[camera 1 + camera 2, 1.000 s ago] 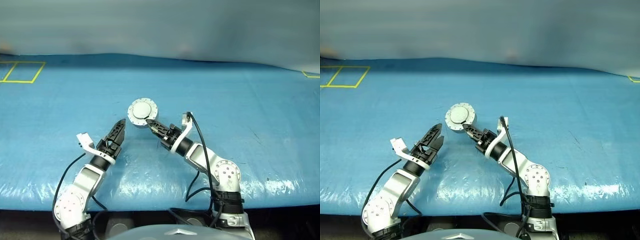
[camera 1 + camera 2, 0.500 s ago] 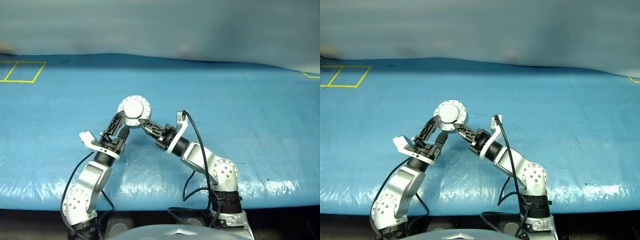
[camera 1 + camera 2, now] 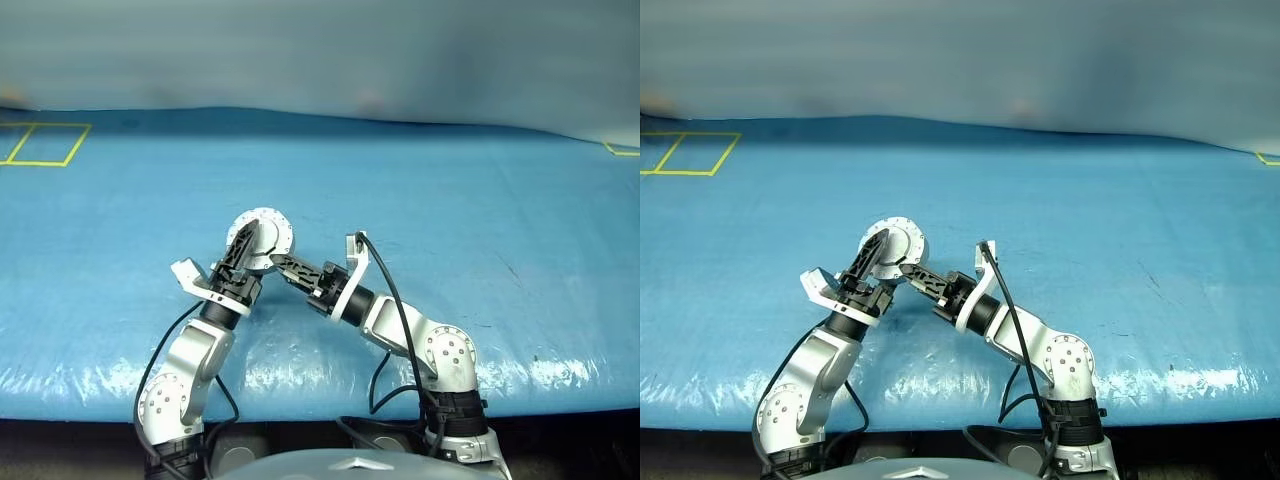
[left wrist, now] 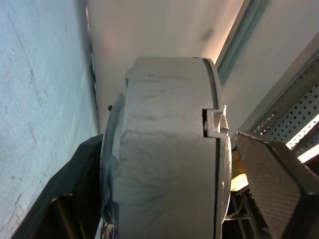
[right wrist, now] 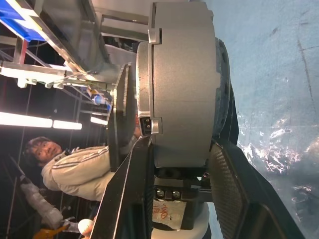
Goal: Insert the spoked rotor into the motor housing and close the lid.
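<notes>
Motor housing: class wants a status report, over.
Right gripper shut on motor housing, held above blue table. Left gripper around it, one finger apart. Lid closed. Nothing obstructing.

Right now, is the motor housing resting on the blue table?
No, the motor housing is held up between the left gripper and right gripper, above the table.

I see a blue table cover (image 3: 480,220) marked with yellow taped lines (image 3: 45,145); the round motor housing (image 3: 262,238) is dull grey with a paler centre circle; both grippers, left (image 3: 243,247) and right (image 3: 283,265), have black fingers on silver-white arms.
</notes>
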You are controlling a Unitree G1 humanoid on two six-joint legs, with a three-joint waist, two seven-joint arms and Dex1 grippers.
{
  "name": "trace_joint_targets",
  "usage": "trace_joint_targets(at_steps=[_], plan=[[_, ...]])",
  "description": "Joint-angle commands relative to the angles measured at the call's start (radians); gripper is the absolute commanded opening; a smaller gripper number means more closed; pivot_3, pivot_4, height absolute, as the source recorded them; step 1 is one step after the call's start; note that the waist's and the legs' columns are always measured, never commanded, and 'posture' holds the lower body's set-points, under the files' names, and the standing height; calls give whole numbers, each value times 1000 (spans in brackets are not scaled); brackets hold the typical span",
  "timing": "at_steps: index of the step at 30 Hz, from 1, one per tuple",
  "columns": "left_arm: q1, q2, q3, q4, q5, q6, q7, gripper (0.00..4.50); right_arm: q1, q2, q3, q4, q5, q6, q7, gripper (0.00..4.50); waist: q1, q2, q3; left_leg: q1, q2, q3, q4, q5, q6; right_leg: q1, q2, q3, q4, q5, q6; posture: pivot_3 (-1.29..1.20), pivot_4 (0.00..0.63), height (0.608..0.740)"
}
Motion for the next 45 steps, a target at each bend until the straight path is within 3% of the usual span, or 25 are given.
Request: trace_joint_targets(at_steps=[1,4,10,14,19,27,35,42,43,45], plan=[[-1,-16,0,-33,-40,-8,-18,2359,-12,-6,11,-65,-58,-33,51,1233,1,0,0,0,0,0,0,0,0,0,0,0,0,0,0,0,150,740],[-7,-5,7,-33,-40,-12,-16,2358,-10,-8,13,-59,-91,-45,73,1233,2,0,0,0,0,0,1,0,0,0,0,0,0,0,0,0,150,740],[-52,18,24,-9,27,-44,8,2358,-11,-71,51,-77,-296,-81,97,3231,5,0,0,0,0,0,1,0,0,0,0,0,0,-1,1,0,150,740],[-156,70,43,72,157,-81,13,2358,-32,-258,245,-158,-692,-184,183,4494,12,0,0,0,0,0,2,0,0,1,0,0,0,-1,3,0,150,740],[-351,125,86,266,284,-114,36,2358,-25,-377,411,-154,-1031,-332,241,4500,23,-1,0,1,-1,0,3,1,-1,1,0,0,0,0,6,0,150,740],[-804,177,146,860,580,-237,-35,2358,33,-381,454,-96,-1458,-566,148,4500,33,-5,2,-3,-2,0,6,1,-1,1,0,0,-3,4,14,0,150,740],[-1079,190,207,1345,791,-310,-104,2358,117,-316,417,-102,-1593,-588,131,4500,30,-7,4,-10,-2,-3,6,2,-4,-5,0,-1,-3,7,11,0,150,740],[-1115,202,224,1454,919,-268,-151,2358,147,-277,403,-107,-1642,-579,168,4500,29,-7,4,-10,-2,-4,5,3,-5,-5,0,-2,-1,6,11,0,150,740],[-1101,211,217,1451,940,-246,-147,3073,150,-271,400,-106,-1642,-577,175,4500,29,-7,4,-9,-2,-4,5,3,-4,-5,0,-2,-1,6,11,0,150,740],[-1069,230,208,1440,979,-200,-134,3623,152,-261,396,-103,-1648,-575,188,4500,27,-7,4,-7,-2,-4,5,2,-3,-3,0,-2,0,5,13,0,150,740]])
